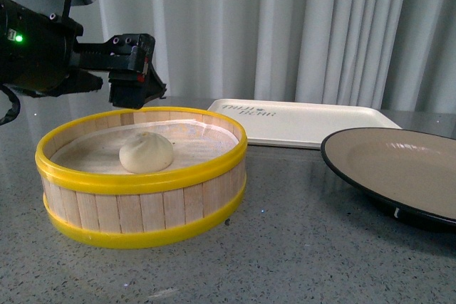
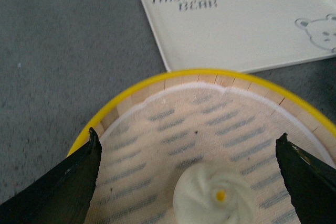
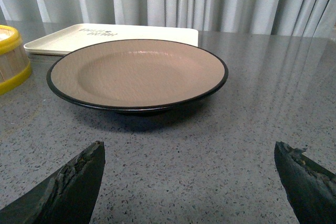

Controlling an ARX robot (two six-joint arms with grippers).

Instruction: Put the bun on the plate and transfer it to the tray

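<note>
While open, L hand [image 2: 188, 132] above bun [image 2: 212, 195]

My front camera sits low, facing the curtain [image 1: 320, 33], with the basket [image 1: 142, 208] close. The left wrist camera looks steeply down into that basket, and the right looks level at the nearby plate [image 3: 136, 72]. All three share the tray [image 1: 299, 122].
</note>
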